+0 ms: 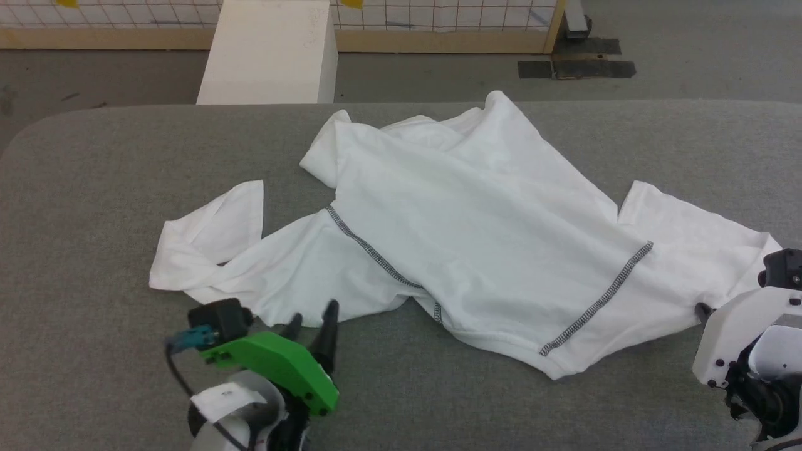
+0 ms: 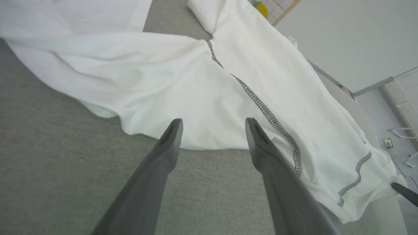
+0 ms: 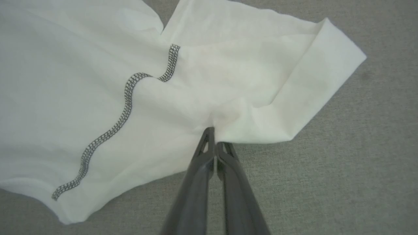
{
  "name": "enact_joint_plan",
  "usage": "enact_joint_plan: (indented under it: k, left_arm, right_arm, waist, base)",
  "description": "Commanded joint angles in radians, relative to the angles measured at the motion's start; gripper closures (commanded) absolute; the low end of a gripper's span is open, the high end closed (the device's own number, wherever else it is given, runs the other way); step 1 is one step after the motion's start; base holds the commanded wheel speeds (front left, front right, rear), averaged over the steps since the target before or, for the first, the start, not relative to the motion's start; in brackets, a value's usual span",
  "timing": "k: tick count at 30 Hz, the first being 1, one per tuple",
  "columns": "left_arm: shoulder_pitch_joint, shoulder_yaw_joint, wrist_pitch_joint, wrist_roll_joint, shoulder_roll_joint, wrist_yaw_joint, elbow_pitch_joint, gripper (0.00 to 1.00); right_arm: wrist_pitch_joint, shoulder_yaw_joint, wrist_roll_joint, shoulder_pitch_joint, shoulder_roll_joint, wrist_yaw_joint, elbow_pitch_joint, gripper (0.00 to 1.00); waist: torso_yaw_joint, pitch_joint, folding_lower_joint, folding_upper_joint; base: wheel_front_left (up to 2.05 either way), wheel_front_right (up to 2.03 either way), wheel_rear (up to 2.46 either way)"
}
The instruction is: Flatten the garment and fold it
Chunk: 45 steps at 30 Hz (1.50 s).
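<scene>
Sprawled crumpled over the middle and right of the grey cloth-covered table (image 1: 94, 207): plain white thin long-sleeved shirt with dark grey zigzag seams (image 1: 476, 238), body slanting, one sleeve twisted off to the left, the other folded back on itself at the right end, layers overlapping toward the far edge. Not flat yet, so judged to be at the spreading stage, with folding a long way off. Clamped on the shirt's near edge right beside the right sleeve: right gripper of two long dark fingers (image 3: 214, 137), tips pressed together, cloth puckering into the bite and wrinkles fanning out from it. Probably chosen because the sleeve junction gives a firm handle for drawing that side out straight. Poised at the near hem on the left side: left gripper on its green mount (image 1: 312, 312), spread wide, fingertips (image 2: 176, 124) framing the cloth edge, nothing between them; touching the cloth or just above it, cannot tell. Likely lined up for a matching grab, giving a second anchor to stretch the body between. Beyond the far table edge, well apart from the cloth: white rectangular box (image 1: 269, 50), apparently no part in this.
</scene>
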State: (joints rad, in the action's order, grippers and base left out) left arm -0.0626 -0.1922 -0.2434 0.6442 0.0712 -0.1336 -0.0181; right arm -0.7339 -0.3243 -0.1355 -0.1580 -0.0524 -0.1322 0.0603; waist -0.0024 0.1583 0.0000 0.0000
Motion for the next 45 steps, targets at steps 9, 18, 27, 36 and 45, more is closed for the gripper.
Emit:
enact_joint_plan:
  k: [9,18,27,36,45]
  left_arm:
    - [-0.093,0.044,-0.119,0.023,0.009,-0.126,-0.122,0.00]
    - [-0.153,0.070,-0.083,0.032,0.034,-0.104,-0.287,1.00]
    - [-0.158,0.114,0.040,0.072,0.042,-0.014,-0.196,1.00]
    - [-0.330,0.157,0.049,0.068,0.132,0.038,0.080,1.00]
    - [-0.584,0.166,0.013,0.024,0.213,0.041,0.170,1.00]
  right_arm:
    - [0.027,0.058,-0.054,0.010,0.002,0.002,-0.025,1.00]
    - [0.040,0.085,-0.070,0.002,0.002,0.002,-0.025,1.00]
    - [0.119,0.029,-0.284,-0.025,0.002,0.002,-0.055,1.00]
    - [0.144,-0.013,-0.601,-0.194,0.002,0.002,-0.177,1.00]
    - [0.035,-0.062,-0.554,-0.460,0.002,0.002,-0.277,1.00]
  waist:
    - [-0.054,0.033,0.0000,0.0000]
    - [-0.074,0.055,0.0000,0.0000]
    - [-0.052,0.026,0.0000,0.0000]
    - [-0.030,-0.042,0.0000,0.0000]
    - [-0.009,-0.095,0.0000,0.0000]
  base:
    - [0.00,0.00,0.00]
    - [0.00,0.00,0.00]
    - [0.00,0.00,0.00]
    - [0.00,0.00,0.00]
    - [0.00,0.00,0.00]
